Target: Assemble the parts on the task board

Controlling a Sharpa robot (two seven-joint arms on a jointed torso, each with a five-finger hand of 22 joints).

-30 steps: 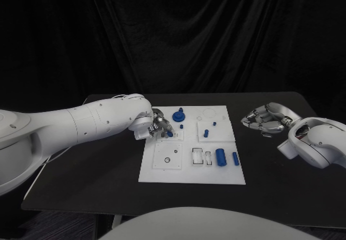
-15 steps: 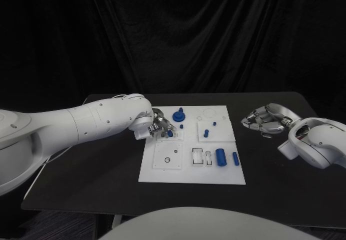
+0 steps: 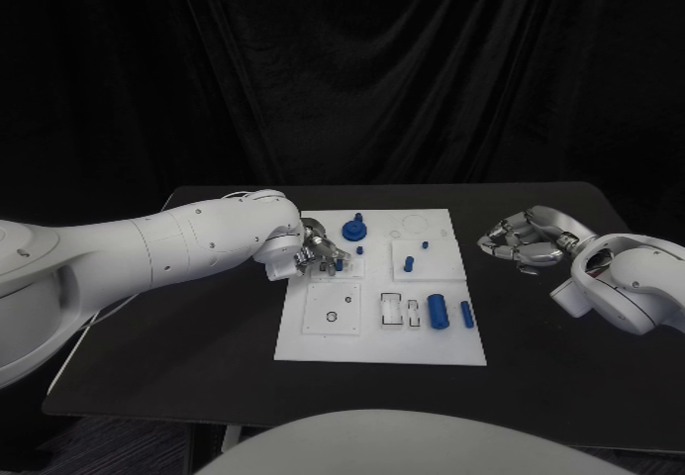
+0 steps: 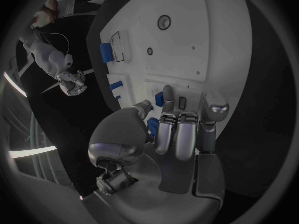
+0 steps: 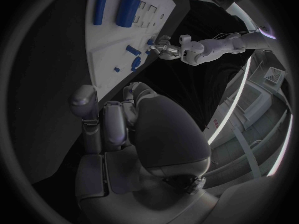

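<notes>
I see the left hand point(image 3: 317, 250) at the task board point(image 3: 357, 336)'s upper-left corner, fingers curled around a small blue part point(image 4: 159, 99) (grip itself partly hidden, can't confirm contact). Right hand point(image 3: 523, 237) sits right of centre off the board, fingers curled in, holding nothing. Blue cylinders point(image 3: 439, 311) lie lower right on the board.

White board point(image 3: 374, 336) lies flat mid-table, blue parts scattered on it: two cylinders point(image 3: 439, 311) lying near its right edge
</notes>
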